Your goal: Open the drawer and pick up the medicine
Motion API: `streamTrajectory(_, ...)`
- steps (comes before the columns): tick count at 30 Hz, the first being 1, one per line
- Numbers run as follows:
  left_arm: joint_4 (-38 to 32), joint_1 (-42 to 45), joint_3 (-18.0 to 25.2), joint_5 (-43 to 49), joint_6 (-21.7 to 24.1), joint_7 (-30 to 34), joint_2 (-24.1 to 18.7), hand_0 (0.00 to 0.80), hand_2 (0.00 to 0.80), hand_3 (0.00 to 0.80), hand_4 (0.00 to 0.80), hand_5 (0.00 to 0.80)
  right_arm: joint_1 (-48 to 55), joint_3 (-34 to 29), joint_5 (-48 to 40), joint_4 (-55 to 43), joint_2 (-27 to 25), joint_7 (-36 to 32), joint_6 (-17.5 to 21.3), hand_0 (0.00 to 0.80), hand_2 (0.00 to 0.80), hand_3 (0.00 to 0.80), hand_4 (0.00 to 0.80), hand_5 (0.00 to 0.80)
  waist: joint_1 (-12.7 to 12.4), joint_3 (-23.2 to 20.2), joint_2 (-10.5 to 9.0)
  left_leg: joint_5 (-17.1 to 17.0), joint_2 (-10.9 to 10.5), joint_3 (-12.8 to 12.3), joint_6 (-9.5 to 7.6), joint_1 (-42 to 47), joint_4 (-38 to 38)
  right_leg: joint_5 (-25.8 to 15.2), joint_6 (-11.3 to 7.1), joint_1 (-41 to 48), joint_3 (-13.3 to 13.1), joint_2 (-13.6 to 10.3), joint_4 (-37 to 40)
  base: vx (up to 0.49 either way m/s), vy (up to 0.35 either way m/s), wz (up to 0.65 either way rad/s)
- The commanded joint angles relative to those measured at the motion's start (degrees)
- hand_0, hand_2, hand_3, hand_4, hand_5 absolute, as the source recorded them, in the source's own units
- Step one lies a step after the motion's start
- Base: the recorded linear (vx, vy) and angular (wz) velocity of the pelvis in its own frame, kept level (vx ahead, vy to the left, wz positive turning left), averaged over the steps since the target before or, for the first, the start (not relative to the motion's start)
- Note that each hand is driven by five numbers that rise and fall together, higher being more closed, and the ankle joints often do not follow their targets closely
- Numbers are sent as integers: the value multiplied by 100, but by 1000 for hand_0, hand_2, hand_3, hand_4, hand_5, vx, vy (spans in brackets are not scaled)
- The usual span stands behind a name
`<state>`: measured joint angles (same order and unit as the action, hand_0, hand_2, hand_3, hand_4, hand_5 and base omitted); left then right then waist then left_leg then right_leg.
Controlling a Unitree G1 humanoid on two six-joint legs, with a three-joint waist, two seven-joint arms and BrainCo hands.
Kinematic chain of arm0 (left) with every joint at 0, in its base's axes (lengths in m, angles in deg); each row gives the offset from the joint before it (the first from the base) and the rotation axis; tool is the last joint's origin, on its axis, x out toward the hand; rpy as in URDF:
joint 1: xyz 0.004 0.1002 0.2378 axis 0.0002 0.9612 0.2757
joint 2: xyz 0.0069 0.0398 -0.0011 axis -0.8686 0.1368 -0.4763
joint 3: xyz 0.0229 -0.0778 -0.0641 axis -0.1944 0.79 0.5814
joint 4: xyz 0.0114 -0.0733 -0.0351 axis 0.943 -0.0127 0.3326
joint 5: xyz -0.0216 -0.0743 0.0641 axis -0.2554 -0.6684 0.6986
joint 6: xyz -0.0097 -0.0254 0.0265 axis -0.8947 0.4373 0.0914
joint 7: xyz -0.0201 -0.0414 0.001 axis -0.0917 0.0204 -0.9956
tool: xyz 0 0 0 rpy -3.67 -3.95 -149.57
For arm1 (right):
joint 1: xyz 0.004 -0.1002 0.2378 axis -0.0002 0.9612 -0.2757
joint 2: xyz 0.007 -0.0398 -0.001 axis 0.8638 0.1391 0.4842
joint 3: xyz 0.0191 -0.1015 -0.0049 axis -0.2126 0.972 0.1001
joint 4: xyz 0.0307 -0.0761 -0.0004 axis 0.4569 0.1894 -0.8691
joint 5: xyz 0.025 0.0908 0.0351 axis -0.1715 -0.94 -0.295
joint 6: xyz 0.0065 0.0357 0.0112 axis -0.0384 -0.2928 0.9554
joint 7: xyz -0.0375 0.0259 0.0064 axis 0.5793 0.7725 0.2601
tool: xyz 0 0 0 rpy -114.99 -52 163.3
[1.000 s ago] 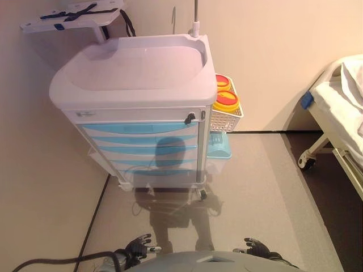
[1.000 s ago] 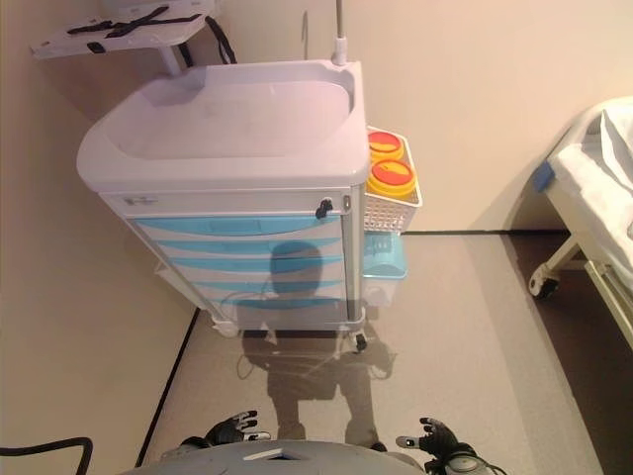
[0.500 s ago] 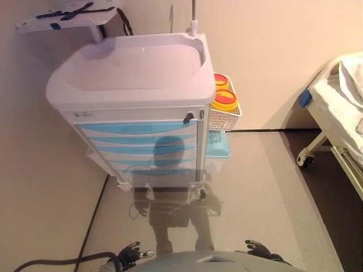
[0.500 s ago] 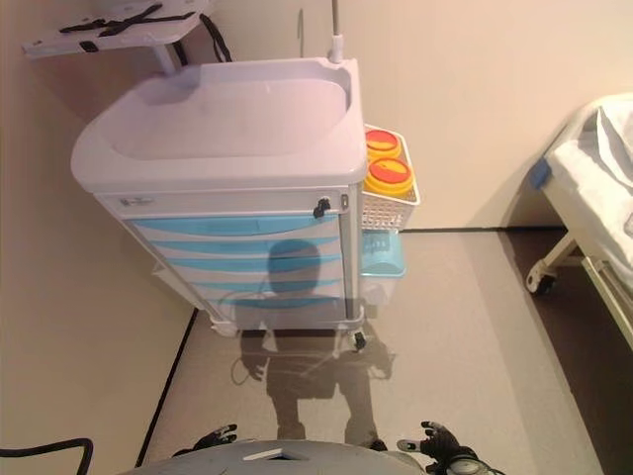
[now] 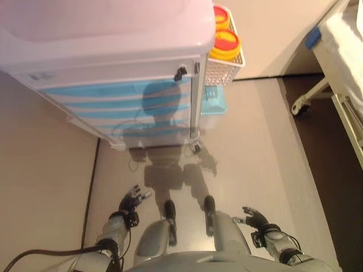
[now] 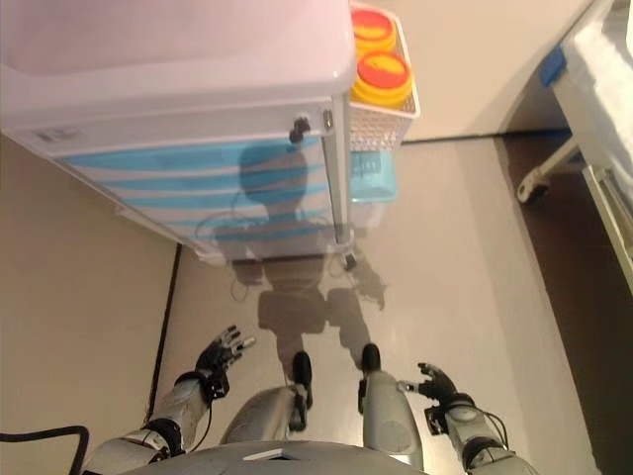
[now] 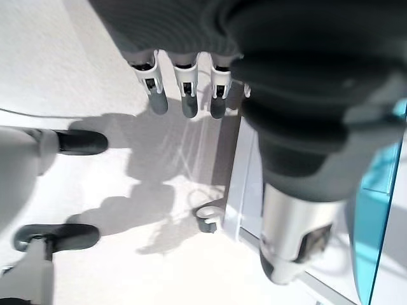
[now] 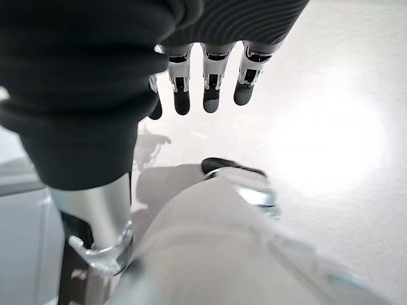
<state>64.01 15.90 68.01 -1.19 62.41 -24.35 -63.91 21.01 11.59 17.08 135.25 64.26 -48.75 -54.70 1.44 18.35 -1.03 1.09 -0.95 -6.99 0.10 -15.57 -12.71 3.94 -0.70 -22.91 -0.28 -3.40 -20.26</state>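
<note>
A white medical cart [image 5: 108, 34] with several shut blue drawers [image 5: 119, 90] stands ahead; a dark lock knob [image 5: 180, 73] sits at the top drawer's right end. No medicine shows. My left hand [image 5: 131, 199] hangs low at the lower left, open and empty, well short of the cart. My right hand [image 5: 255, 218] hangs at the lower right, open and empty. The left wrist view shows straight fingers [image 7: 184, 95] over the floor, with the cart's base and a caster [image 7: 206, 219] past them. The right wrist view shows straight fingers [image 8: 210, 86] over bare floor.
A white basket [image 5: 222, 65] with two yellow red-lidded containers [image 5: 226, 41] hangs on the cart's right side, a light blue bin [image 5: 213, 102] below it. A bed on wheels [image 5: 334, 73] stands at the right. A wall [image 5: 39, 170] runs along the left.
The whole picture has shifted: the camera has tilted down and come closer to the cart. Both hands now show further up in view, still open and empty.
</note>
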Motion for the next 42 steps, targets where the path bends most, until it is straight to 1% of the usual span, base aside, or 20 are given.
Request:
streamTrajectory(1,-575,-150,245,-900,445,345,-52,0,0,0,0,0,-12,348,-293,-355,-78,191,-36,0,0,0,0,0,121,144,-97,724,-211,-123,-403,-617,-1016,-218,-210,-207,-9,54,90,-105,76,-15)
streamTrajectory(6,-1273,-584,349,-2246,704,1024,-105,0,0,0,0,0,-250,456,-373,-598,-169,198,-116,0,0,0,0,0,194,357,-162,790,-116,-171,-391,-1267,-1424,-231,-182,-802,-72,189,-203,-92,90,-17)
streamTrajectory(9,-1683,-826,390,-2903,798,1350,-202,0,0,0,0,0,-311,483,-374,-673,-231,199,-111,0,0,0,0,0,217,434,-183,852,-121,-175,-388,-1508,-1586,-229,-179,-1016,-94,220,-306,-49,90,-10)
streamTrajectory(13,-2061,-1112,558,-3763,916,2091,-373,0,0,0,0,0,-297,490,-416,-781,-320,246,-78,0,0,0,0,0,257,544,-211,949,-146,-173,-389,-1716,-1783,-261,-176,-1182,-115,212,-359,-26,72,-14)
streamTrajectory(17,-2391,-1381,822,-4581,909,2813,-566,0,0,0,0,0,-223,464,-404,-860,-375,284,-14,0,0,0,0,0,298,623,-246,1052,-153,-217,-395,-1833,-1926,-308,-169,-1254,-132,201,-323,-6,53,-5)
streamTrajectory(23,-2882,-1771,1130,-5389,778,3354,-744,0,0,0,0,0,-120,464,-357,-824,-361,297,146,0,0,0,0,0,316,691,-309,1183,-138,-261,-417,-1917,-2065,-354,-177,-1255,-134,182,-241,0,6,-1)
streamTrajectory(27,-3147,-2059,1262,-5786,731,3570,-831,0,0,0,0,0,-105,497,-349,-780,-305,304,266,0,0,0,0,0,318,729,-359,1273,-127,-279,-431,-1967,-2166,-385,-185,-1250,-129,181,-200,0,0,0)
streamTrajectory(31,-3316,-2266,1286,-5847,770,3647,-882,0,0,0,0,0,-106,560,-363,-796,-254,332,321,0,0,0,0,0,304,772,-397,1304,-115,-291,-420,-1970,-2184,-411,-191,-1209,-99,167,-146,0,0,0)
streamTrajectory(35,-3354,-2430,1283,-5898,775,3598,-1011,0,0,0,0,0,-102,599,-418,-852,-249,333,331,0,0,0,0,0,292,823,-416,1329,-118,-289,-417,-1952,-2197,-418,-193,-1156,-64,150,-122,1,-6,1)
streamTrajectory(42,-3290,-2762,1240,-5749,750,3293,-1306,0,0,0,0,0,-85,652,-460,-922,-232,347,320,0,0,0,0,0,284,900,-460,1340,-108,-286,-424,-1920,-2199,-419,-196,-1083,0,151,-116,0,-5,0)
